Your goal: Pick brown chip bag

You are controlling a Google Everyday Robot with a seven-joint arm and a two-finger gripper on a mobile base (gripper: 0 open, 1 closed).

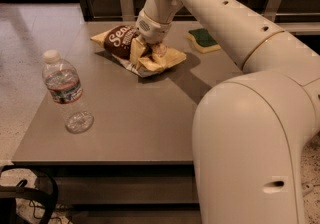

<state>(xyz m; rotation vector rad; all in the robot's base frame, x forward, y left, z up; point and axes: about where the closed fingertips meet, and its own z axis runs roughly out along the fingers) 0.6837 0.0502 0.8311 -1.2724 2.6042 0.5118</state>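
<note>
The brown chip bag (118, 38) lies at the back middle of the grey table (135, 123), dark brown with white script and pale yellow edges. My gripper (146, 51) comes down from the arm above and sits on the bag's middle. Its fingers are shut on the crumpled foil, which bunches up around them. The bag's right end (167, 58) is folded and lifted slightly, and the left end sticks up off the table.
A clear water bottle (64, 90) with a white cap stands at the table's left front. A green-and-yellow sponge (203, 39) lies at the back right. My large arm body (250, 143) fills the right foreground. Floor lies to the left.
</note>
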